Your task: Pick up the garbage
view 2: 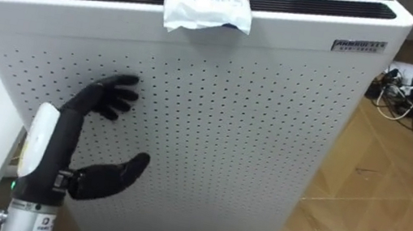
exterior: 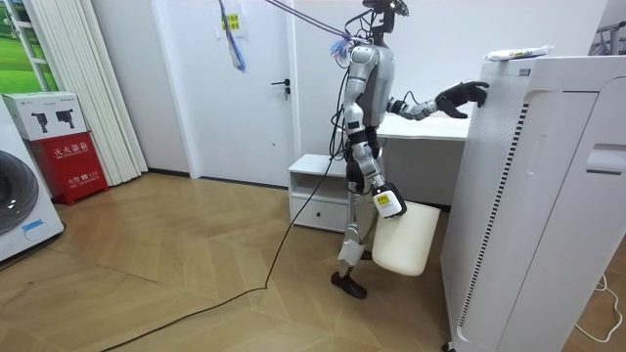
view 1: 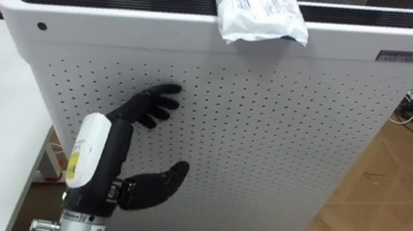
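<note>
Grey rectangular nameplate [view 1: 402,56], top front corner of the tall white perforated cabinet [view 1: 268,141], up and well to the right of the fingers [view 1: 163,101] of the left hand [view 1: 137,112]: lettering too small to read.
White crinkled plastic packet [view 1: 257,4], on the cabinet top above the fingers: blue print, illegible.
Red box [exterior: 67,161], on the floor well apart from the fingers: white characters, not legible.

crinkled glossy plastic wrapper [view 1: 257,8], matt perforated plastic purifier [view 1: 212,133].
</note>
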